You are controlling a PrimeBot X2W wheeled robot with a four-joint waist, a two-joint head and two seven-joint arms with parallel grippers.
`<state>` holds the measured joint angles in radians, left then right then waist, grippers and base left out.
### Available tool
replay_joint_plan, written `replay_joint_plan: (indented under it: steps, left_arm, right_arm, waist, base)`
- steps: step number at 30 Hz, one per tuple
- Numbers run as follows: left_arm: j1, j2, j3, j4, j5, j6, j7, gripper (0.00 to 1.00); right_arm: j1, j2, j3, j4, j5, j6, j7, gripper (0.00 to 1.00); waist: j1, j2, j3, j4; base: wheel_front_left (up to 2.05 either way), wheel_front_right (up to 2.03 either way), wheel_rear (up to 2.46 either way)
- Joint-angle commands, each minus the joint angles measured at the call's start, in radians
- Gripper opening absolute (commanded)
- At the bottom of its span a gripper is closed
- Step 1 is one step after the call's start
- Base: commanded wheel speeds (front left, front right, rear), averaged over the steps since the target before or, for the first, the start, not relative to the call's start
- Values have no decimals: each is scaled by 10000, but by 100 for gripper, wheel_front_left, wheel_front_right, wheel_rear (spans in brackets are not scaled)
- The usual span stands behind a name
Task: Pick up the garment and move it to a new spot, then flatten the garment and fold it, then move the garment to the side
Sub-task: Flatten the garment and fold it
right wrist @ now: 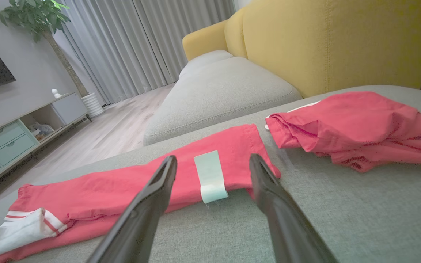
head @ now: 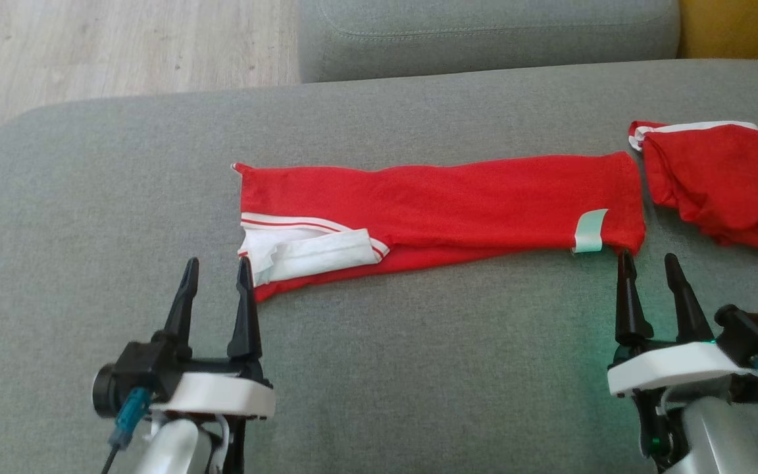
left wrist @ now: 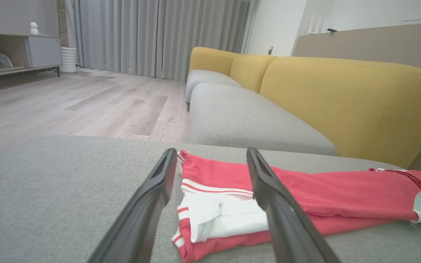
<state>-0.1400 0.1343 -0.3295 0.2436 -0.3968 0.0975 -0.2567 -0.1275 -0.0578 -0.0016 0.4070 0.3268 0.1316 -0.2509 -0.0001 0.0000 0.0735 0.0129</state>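
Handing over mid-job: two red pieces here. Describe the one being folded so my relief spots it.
On the big grey cushion, look at the middle. The garment lies as a long flat red strip, white striped trim at its left end, a pale label at its right. The other red piece, to its right, is crumpled.

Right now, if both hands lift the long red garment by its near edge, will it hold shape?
Probably not: the long red garment lies thin and flat, so its middle would likely sag between the left hand and right hand. It looks light, just a few cloth layers. The white-trimmed end is loosely tucked and may fall open.
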Motion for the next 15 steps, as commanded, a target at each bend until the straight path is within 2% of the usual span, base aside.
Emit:
replay_joint_plan:
  steps: [1, 8, 15]
  left_arm:
    - [-254, -92, 673, -272, 270, -182, -50, 100]
    - [-371, -431, 1179, -231, 913, -736, -50, 100]
    - [-650, -659, 1438, -151, 1378, -1179, -51, 100]
  right_arm:
    - [-260, 60, 252, -508, -171, -9, -107, 100]
    - [-435, 72, 352, -663, -156, -9, -108, 100]
    - [-1353, 74, -564, -108, -912, -9, 271, 100]
  waist:
    - [1, 0, 51, -16]
    - [1, 0, 253, 40]
    - [1, 0, 837, 172]
  base:
    - [0, 0, 0]
    - [0, 0, 0]
    - [0, 0, 0]
